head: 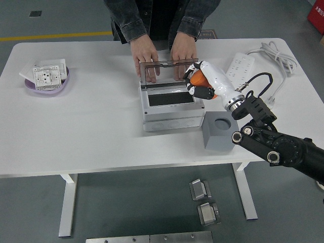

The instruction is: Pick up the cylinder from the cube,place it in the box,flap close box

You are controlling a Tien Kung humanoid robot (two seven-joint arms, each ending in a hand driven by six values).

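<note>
My right hand (pixel 199 83) holds the orange cylinder (pixel 199 80) in curled fingers, just above the right rim of the grey box (pixel 169 114). The box stands open at the table's middle, its dark inside showing. A person at the far side has both hands (pixel 146 56) on the box's clear hinged lid (pixel 168 71), holding it tilted back. The grey cube (pixel 220 130) sits right of the box with its round top hole empty. My left arm is out of view.
A purple dish (pixel 31 86) with white switch parts lies at the far left. A white power strip (pixel 239 67) and its coiled cable (pixel 277 58) lie at the far right. My right forearm (pixel 276 144) stretches over the table's right front edge.
</note>
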